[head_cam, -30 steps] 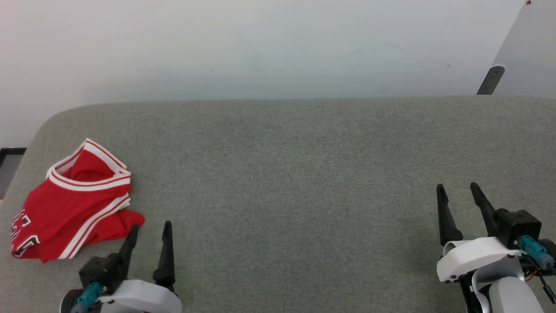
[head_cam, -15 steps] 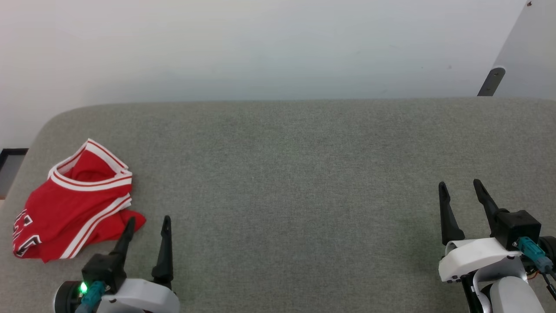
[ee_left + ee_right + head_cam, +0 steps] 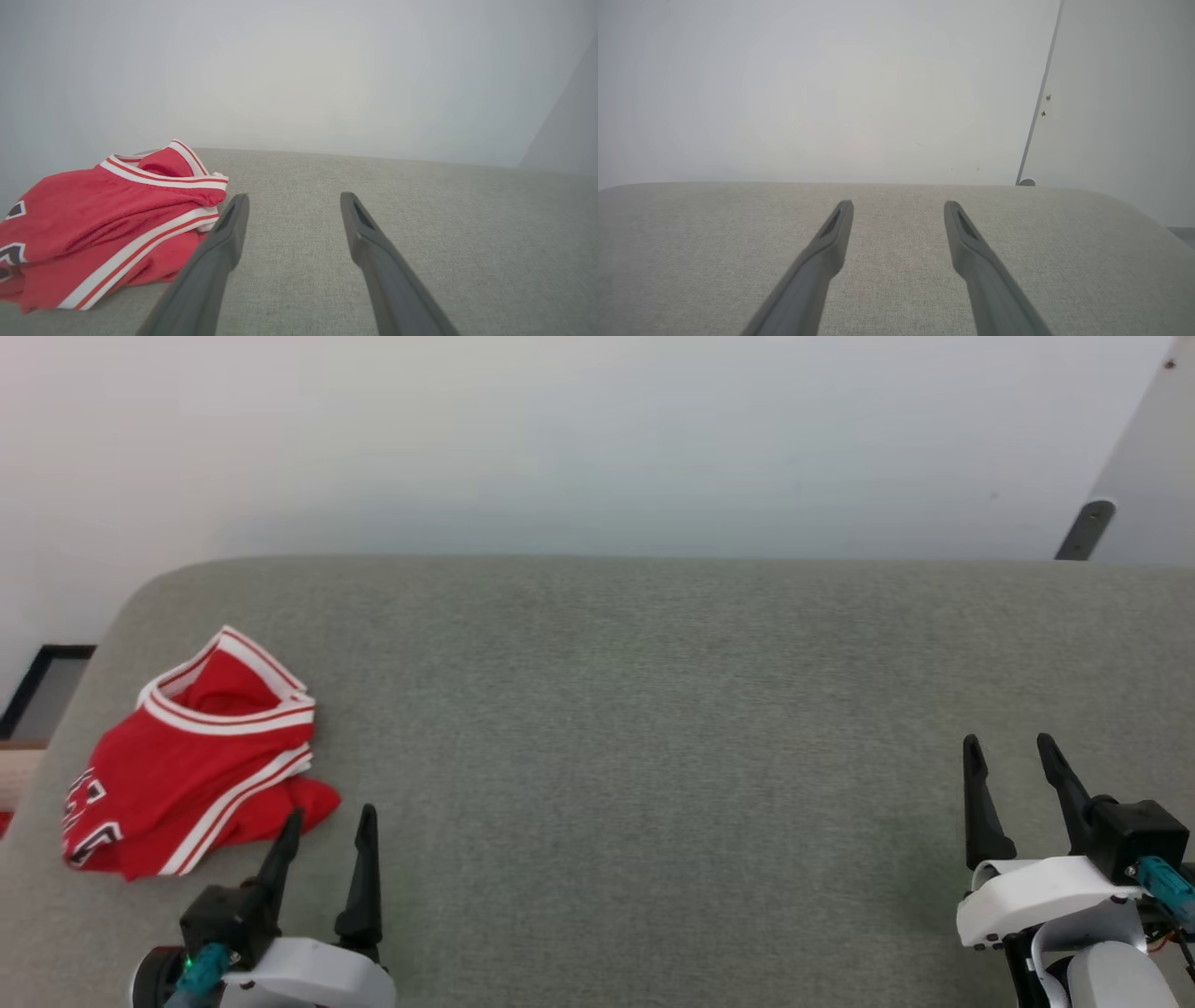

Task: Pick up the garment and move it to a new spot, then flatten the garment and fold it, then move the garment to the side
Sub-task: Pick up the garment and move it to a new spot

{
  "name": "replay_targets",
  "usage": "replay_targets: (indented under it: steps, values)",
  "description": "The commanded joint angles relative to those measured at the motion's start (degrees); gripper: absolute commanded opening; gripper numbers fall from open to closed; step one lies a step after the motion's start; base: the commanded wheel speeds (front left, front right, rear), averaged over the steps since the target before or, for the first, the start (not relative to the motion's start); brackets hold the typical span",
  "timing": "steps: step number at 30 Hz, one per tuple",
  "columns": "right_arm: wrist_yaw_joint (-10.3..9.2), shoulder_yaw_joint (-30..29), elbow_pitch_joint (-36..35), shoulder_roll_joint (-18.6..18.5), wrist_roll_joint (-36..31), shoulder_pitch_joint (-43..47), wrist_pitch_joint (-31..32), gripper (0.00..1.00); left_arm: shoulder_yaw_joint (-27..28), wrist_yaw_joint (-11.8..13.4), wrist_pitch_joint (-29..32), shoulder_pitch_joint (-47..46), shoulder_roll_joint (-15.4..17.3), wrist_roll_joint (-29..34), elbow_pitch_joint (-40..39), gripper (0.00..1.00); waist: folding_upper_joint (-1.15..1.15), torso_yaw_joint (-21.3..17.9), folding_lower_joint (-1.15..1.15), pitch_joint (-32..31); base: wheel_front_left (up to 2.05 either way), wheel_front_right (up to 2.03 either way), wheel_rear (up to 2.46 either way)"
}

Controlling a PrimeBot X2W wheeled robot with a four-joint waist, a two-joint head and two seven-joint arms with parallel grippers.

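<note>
Garment [image 3: 196, 756] crumpled at pad's [image 3: 616, 747] left end. Our left gripper [image 3: 331, 810] spread, empty, beside hem; not touching it. Right gripper [image 3: 1007, 738] spread, empty, well apart.

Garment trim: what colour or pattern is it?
White bands with thin red stripes on the trim of the red garment; clearest in the left wrist view.

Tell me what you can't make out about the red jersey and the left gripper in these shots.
- Lettering on the garment: crumpled folds hide most of it in the head view; the left wrist view's left edge cuts it off.
- Garment's overall shape and underside: buried in its own folds, both views.
- The bit of cloth behind the left gripper: its finger overlaps the red edge.
</note>
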Motion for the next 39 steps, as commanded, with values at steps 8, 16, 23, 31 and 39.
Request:
replay_targets:
  steps: [8,16,23,31,39]
  values:
    - [0.02,1.0,0.0,0.2,0.8,1.3,-0.1,1.00,0.5,-0.1,0.0,0.3,-0.4,-1.4,0.8,1.00,0.00,8.5,0.00,-0.7,0.00,0.00,0.00]
    - [0.02,3.2,1.3,0.2,1.5,2.2,-0.1,1.00,0.7,-0.1,0.0,1.8,-1.3,-0.4,0.9,1.00,0.00,20.6,0.00,-2.0,0.00,0.00,0.00]
    - [0.02,11.0,2.9,0.1,3.1,-0.8,-0.1,1.00,4.5,0.5,0.0,4.6,-2.3,-1.4,-1.1,1.00,0.00,26.7,0.00,-1.2,0.00,0.00,0.00]
    - [0.01,20.9,7.7,0.1,5.6,-6.7,-0.1,1.00,8.0,2.5,0.0,7.6,-2.7,-3.9,-5.6,1.00,0.00,28.2,0.00,1.4,0.00,0.00,0.00]
    - [0.01,24.8,9.9,-0.5,8.1,-9.7,-0.1,1.00,5.4,5.5,0.0,9.8,-2.6,-7.6,-8.4,1.00,0.00,28.3,0.00,2.4,0.00,0.00,0.00]
